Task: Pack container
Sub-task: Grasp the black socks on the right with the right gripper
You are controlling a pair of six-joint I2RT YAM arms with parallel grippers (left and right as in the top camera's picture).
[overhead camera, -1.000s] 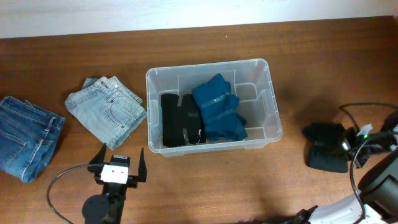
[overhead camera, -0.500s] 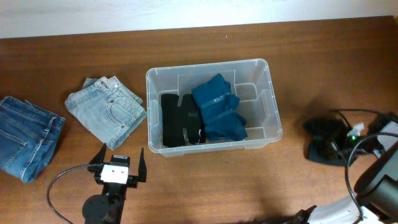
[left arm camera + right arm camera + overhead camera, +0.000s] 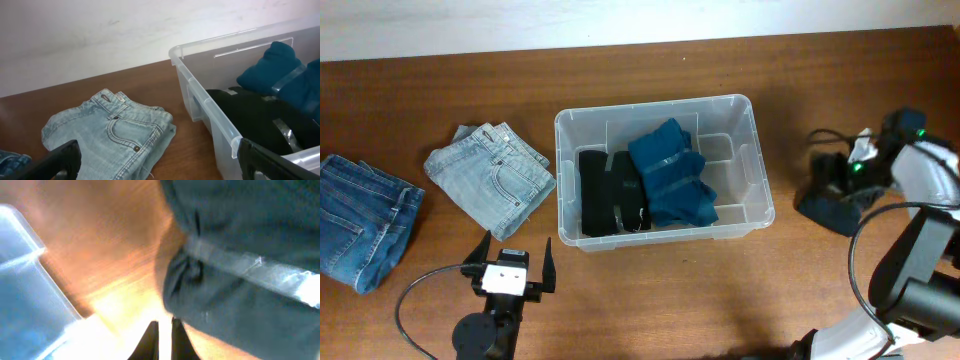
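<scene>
The clear container (image 3: 752, 150) stands mid-table, holding a folded black garment (image 3: 610, 195) and a teal one (image 3: 672, 175). Its near corner (image 3: 200, 95) shows in the left wrist view. My left gripper (image 3: 510, 250) rests at the front, left of the bin, open and empty (image 3: 160, 157). Folded light jeans (image 3: 492, 175) lie just ahead of it (image 3: 115, 132). Right of the bin, my right gripper (image 3: 850, 172) is shut on a dark garment (image 3: 832, 210). That cloth's edge meets the nearly touching fingertips (image 3: 162, 322); the blurred bin wall (image 3: 20, 280) lies to their left.
Folded dark-blue jeans (image 3: 360, 220) lie at the far left edge. A pale wall (image 3: 100, 35) borders the table's far side. Cables (image 3: 865, 260) loop by the right arm at the right edge.
My right gripper has swung toward the table's far side and a little left, and the dark garment has shifted with it, closer to the bin. The left arm stays still.
</scene>
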